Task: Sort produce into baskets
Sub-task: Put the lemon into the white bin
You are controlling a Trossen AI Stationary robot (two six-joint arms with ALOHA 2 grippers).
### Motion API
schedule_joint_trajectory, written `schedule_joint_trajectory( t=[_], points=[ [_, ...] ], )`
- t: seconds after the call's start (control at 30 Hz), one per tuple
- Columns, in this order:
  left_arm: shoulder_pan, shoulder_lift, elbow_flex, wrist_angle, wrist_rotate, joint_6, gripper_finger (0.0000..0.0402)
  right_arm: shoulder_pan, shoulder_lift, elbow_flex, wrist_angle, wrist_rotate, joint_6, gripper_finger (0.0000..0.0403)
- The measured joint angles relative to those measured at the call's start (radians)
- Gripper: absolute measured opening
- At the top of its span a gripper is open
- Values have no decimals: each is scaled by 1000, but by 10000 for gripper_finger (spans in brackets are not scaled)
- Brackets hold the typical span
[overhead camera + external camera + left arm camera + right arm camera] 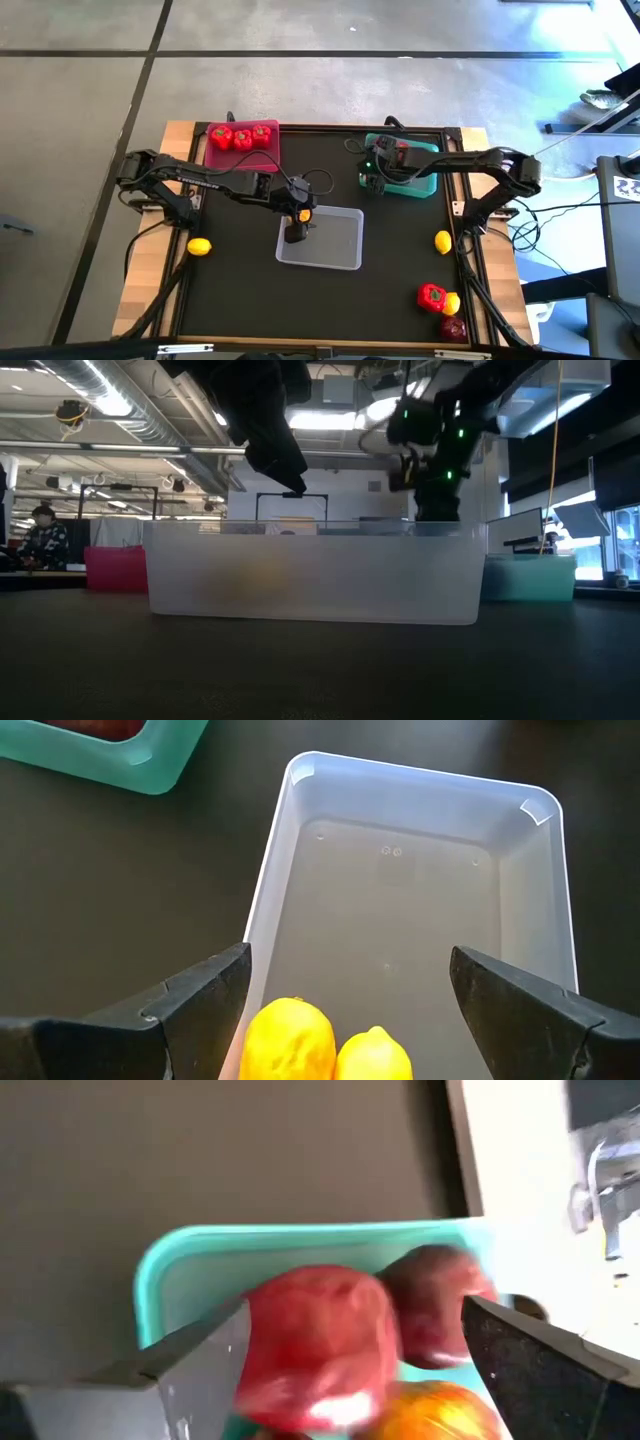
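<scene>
My left gripper hangs open over the left end of the translucent tray. Two yellow lemons lie in that tray below and between its fingers. My right gripper is open over the teal tray. That tray holds a red apple, a dark apple and a red-yellow one. The pink tray holds three red peppers.
On the black mat lie a lemon at the left, a lemon at the right, and a pepper, a lemon and a dark apple at the near right corner. A person sits far behind.
</scene>
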Motion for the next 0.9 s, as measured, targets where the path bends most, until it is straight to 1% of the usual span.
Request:
schedule_joint_trajectory(
  t=[0.07,0.17,0.27,0.33,0.43,0.53,0.6,0.67,0.8,0.9],
  points=[
    [0,0,0,0,0,2,337,23,-28,28,-41,25,0,355],
    [0,0,0,0,0,3,337,54,-71,85,-121,30,27,349],
    [0,0,0,0,-1,2,337,99,-116,156,-263,-7,108,347],
    [0,0,0,0,-1,-1,337,144,-144,203,-368,-74,187,347],
    [-1,0,0,0,-1,-2,337,222,-187,247,-508,-227,304,347],
    [-2,0,0,0,-1,-10,337,319,-227,254,-588,-404,416,347],
    [-2,0,0,0,-1,-14,337,391,-246,254,-620,-457,509,347],
    [-2,0,-5,3,-1,-13,337,466,-258,254,-638,-455,593,347],
    [-1,2,-6,0,-1,-22,337,616,-260,254,-682,-399,748,347],
    [0,2,-6,4,-1,-22,337,704,-260,254,-744,-370,859,347]
  ],
)
